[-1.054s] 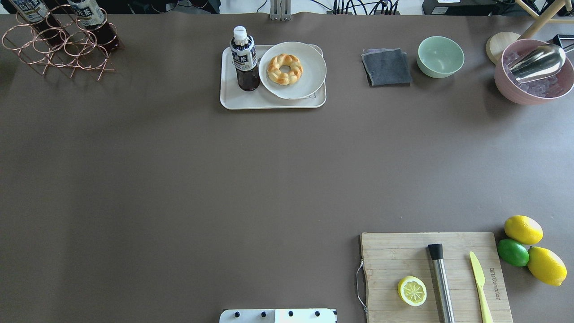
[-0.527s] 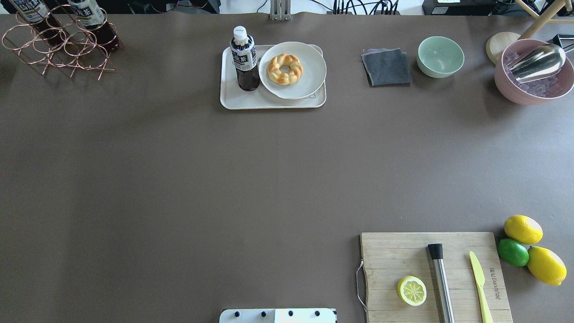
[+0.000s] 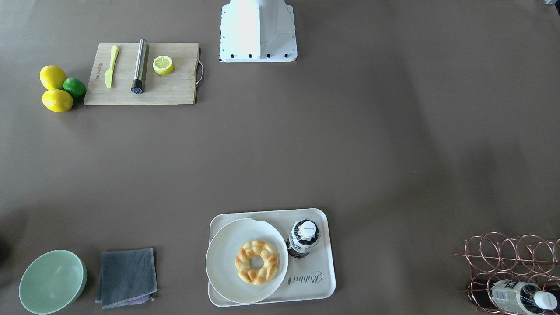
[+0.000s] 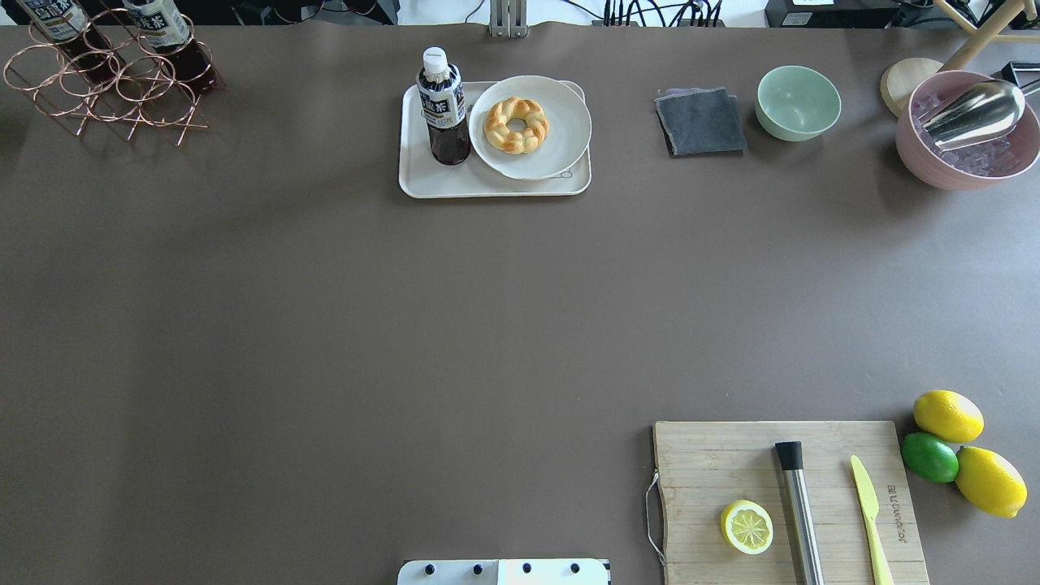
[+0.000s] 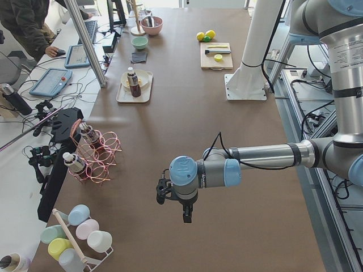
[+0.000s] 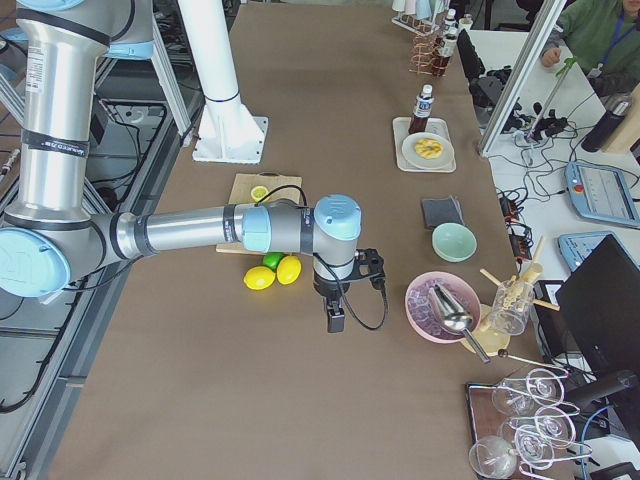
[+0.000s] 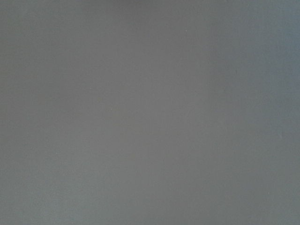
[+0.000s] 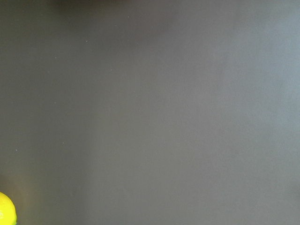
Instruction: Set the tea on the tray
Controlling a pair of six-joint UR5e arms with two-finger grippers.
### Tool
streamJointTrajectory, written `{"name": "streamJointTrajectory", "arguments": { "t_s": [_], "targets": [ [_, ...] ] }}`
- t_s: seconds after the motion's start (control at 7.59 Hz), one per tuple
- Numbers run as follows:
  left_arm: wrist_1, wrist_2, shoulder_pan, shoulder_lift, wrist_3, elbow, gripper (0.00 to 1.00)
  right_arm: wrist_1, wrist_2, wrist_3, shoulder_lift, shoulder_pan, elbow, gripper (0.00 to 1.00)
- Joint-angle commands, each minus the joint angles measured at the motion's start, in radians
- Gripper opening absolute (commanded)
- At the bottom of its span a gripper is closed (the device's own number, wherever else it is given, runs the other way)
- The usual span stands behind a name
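The tea point(image 4: 444, 110) stands upright on the tray point(image 4: 455, 184), just beside the round plate point(image 4: 565, 122). The left hand point(image 5: 186, 214) hangs over the bare counter point(image 4: 406, 325), well apart from the tray, and the right hand point(image 6: 335, 320) hangs near the lemons point(image 6: 275, 273). Whether either hand is spread or pressed together I cannot tell.

A small bottle of dark tea point(image 4: 443, 106), white cap on, stands upright on the cream rectangular tray point(image 4: 439, 183), at its left end.
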Motion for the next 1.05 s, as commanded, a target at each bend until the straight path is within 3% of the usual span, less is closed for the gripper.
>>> {"name": "streamJointTrajectory", "arguments": {
  "t_s": [0.0,0.92],
  "targets": [
    [0.000,0.000,0.000,0.002,0.000,-0.002,0.99,0.038,0.007,0.011,-0.005,-0.002,-0.006,1.00],
    [-0.003,0.000,0.000,0.006,0.002,-0.004,0.99,0.043,0.066,0.010,0.007,-0.005,-0.047,1.00]
  ]
}}
